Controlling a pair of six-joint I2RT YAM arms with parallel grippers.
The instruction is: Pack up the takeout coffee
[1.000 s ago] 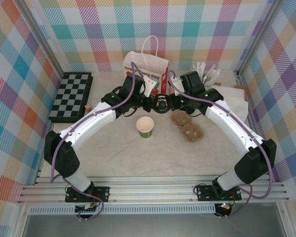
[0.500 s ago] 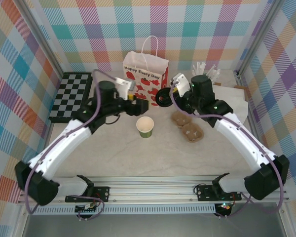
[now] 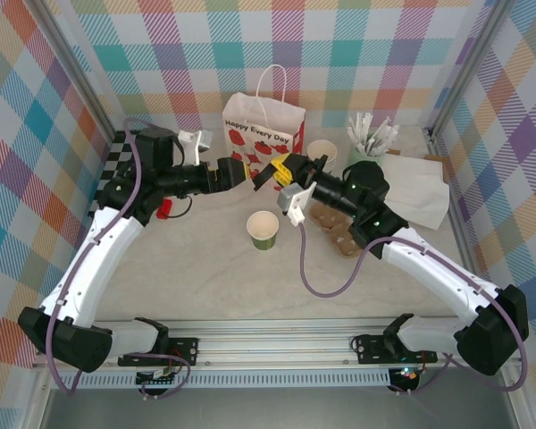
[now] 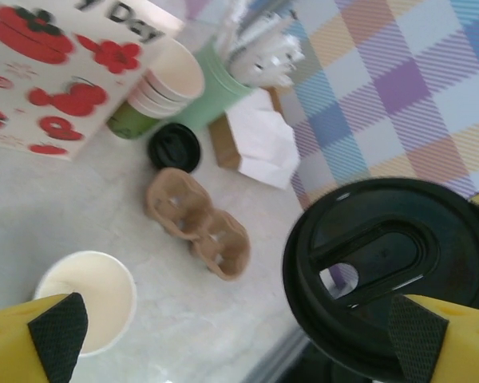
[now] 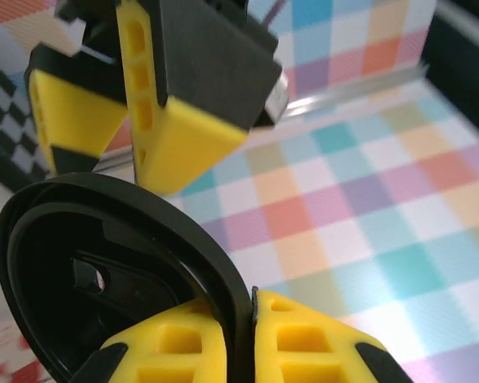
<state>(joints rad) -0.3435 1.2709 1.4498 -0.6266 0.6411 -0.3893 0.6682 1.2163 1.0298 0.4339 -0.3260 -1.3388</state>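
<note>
While our right gripper [image 5: 251, 335] pinches the black lid [image 4: 391, 263] by its rim in front of the paper bag [image 3: 263, 121], we have our left gripper [image 4: 238, 339] spread wide just short of that lid, and the green cup [image 3: 263, 229] stands lidless on the table [image 3: 205, 268] nearer us.

The pale, stone-look table [image 3: 205, 277] carries an open green paper cup [image 3: 263, 230] mid-surface, with a brown pulp cup carrier [image 3: 338, 228] just beside it. At the back stand a strawberry-print paper bag [image 3: 263, 125], a chessboard [image 3: 107, 179] and a mint tumbler of sticks [image 3: 364, 147].
</note>
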